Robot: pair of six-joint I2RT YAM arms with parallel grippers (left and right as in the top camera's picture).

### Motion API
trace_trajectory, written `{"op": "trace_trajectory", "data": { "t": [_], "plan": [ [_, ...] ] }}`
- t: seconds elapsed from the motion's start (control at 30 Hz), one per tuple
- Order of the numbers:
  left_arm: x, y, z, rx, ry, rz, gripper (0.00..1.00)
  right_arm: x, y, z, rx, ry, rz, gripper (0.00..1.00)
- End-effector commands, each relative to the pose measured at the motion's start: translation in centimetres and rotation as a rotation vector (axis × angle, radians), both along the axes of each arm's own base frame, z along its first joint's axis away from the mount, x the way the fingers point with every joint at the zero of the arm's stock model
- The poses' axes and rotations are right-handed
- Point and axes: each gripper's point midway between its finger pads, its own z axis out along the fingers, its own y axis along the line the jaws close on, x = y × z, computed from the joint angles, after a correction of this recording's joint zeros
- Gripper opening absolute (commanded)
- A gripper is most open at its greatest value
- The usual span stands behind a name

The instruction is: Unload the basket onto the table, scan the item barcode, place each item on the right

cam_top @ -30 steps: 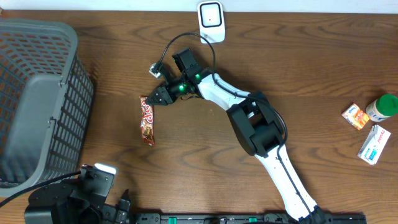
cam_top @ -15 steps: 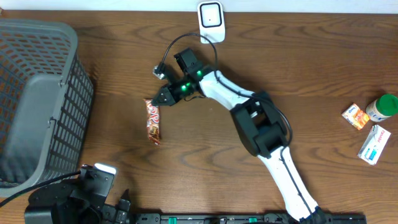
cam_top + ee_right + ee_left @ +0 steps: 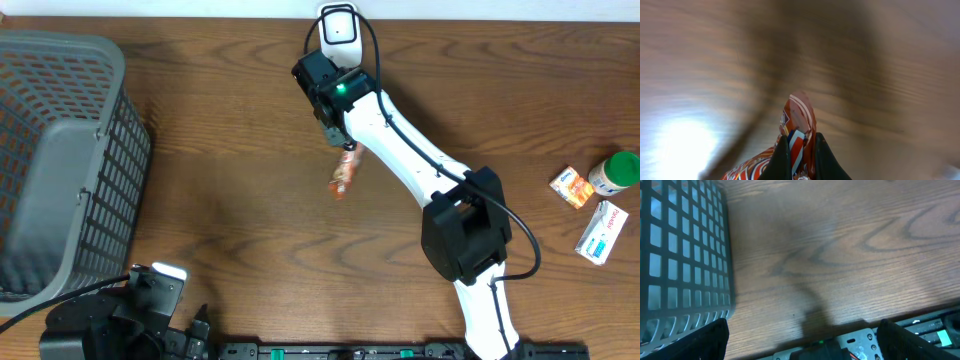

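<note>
Right gripper (image 3: 345, 147), jaws clamped on one end of the red snack bar (image 3: 343, 176), holds it just near of the white scanner (image 3: 339, 25) at the far edge; the presenting step seems in hand, and next the barcode must face the scanner.

Red-and-white wrapped snack bar (image 3: 345, 172) — dangling, top end clamped in the right pincer (image 3: 799, 152) — near the white scanner (image 3: 339, 27)

Overhead looks straight down; wrist views sit close above the same table (image 3: 200, 120).

Grey basket (image 3: 100, 200); green-capped bottle (image 3: 622, 170)
</note>
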Motion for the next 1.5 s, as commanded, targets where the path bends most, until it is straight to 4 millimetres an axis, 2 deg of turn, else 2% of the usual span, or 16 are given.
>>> {"op": "trace_trajectory", "data": {
  "t": [0.0,0.13,0.3,0.4,0.53,0.7,0.8,0.97,1.1,1.27,1.3,1.37,1.47],
  "plan": [
    [-0.1,0.0,0.2,0.006,-0.007,-0.007,0.95,1.0,-5.1,5.6,-0.339,-0.284,-0.156,0.01],
    [-0.1,0.0,0.2,0.006,-0.008,-0.007,0.95,0.3,-6.5,9.0,-0.501,-0.438,-0.21,0.01],
    [-0.1,0.0,0.2,0.006,-0.008,-0.007,0.95,0.3,-5.4,11.5,-0.587,-0.569,-0.187,0.02],
    [-0.1,0.0,0.2,0.006,-0.008,-0.007,0.95,0.5,-4.4,11.6,-0.597,-0.576,-0.156,0.01],
    [-0.1,0.0,0.2,0.006,-0.008,-0.007,0.95,0.7,-2.7,10.6,-0.616,-0.558,-0.098,0.01],
    [-0.1,0.0,0.2,0.006,-0.008,-0.007,0.95,0.8,1.2,8.6,-0.713,-0.538,0.036,0.01],
    [-0.1,0.0,0.2,0.006,-0.007,-0.007,0.95,1.0,3.5,7.5,-0.83,-0.56,0.095,0.01],
    [-0.2,-0.5,0.2,0.006,-0.008,-0.064,0.95,1.0,6.7,3.1,-0.956,-0.536,0.178,0.01],
    [-0.2,-0.6,0.2,0.006,-0.008,-0.077,0.95,-0.4,8.9,0.4,-0.987,-0.521,0.255,0.01],
    [-0.2,-0.6,0.2,0.006,-0.008,-0.077,0.95,-4.2,13.8,-0.3,-0.968,-0.57,0.37,0.01],
    [-0.2,-0.6,0.2,0.006,-0.008,-0.077,0.95,-5.0,14.8,-0.3,-0.955,-0.587,0.389,0.03],
    [-0.2,-0.6,0.2,0.006,-0.008,-0.077,0.95,-6.5,16.6,-0.7,-0.921,-0.601,0.432,0.22],
    [-0.2,-0.6,0.2,0.006,-0.008,-0.077,0.95,-8.6,19.0,-1.7,-0.864,-0.592,0.511,0.4]
  ]
}}
